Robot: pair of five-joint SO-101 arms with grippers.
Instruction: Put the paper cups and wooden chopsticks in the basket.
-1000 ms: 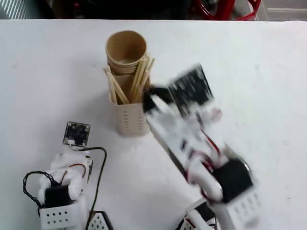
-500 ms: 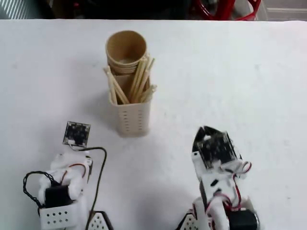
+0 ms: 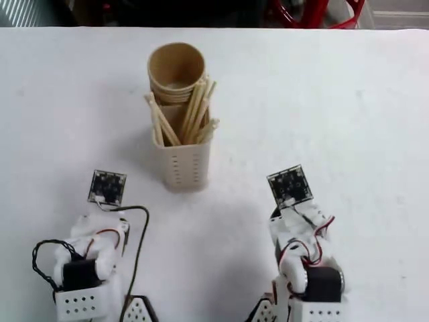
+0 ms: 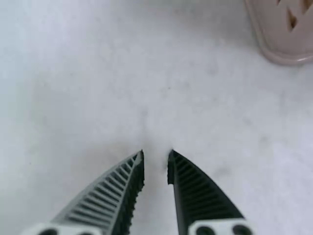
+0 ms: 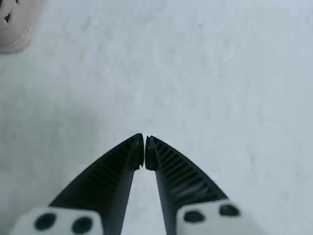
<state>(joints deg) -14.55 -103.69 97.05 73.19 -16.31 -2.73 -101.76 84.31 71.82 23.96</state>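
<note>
1. Nearest you, the left arm (image 3: 87, 255) sits folded at the near edge of the table (image 3: 348, 100). The left gripper (image 4: 155, 154) points down at bare tabletop, its jaws a narrow slit apart and holding nothing.
2. Beside it, the right arm (image 3: 305, 261) is folded the same way. The right gripper (image 5: 145, 139) has its tips touching and is also empty.
3. Between the arms and the work lies open white surface with nothing loose on it. That suggests the loading is done and the step in hand is simply parking. To do it well, keep both wrists tucked low and make no sweep forward.
4. Mid-table stands the basket (image 3: 182, 164), upright and well apart from both grippers. A corner of it shows in each wrist view.
5. The wooden chopsticks (image 3: 194, 111) stand in it leaning, with their tips fanned out above the rim toward the right arm's side. If you must reach again, treat those tips as the thing most likely to snag.
6. The paper cups (image 3: 175, 67) are nested in a stack at the basket's far side, mouth up.
7. There is wide room to the right of the basket and fair room to its left. The tall, narrow basket looks easy to tip, so approach it from above rather than sideways.
8. Beyond it the table runs to a straight far edge, with red tubing (image 3: 315, 10) behind. Stay short of that edge.
</note>
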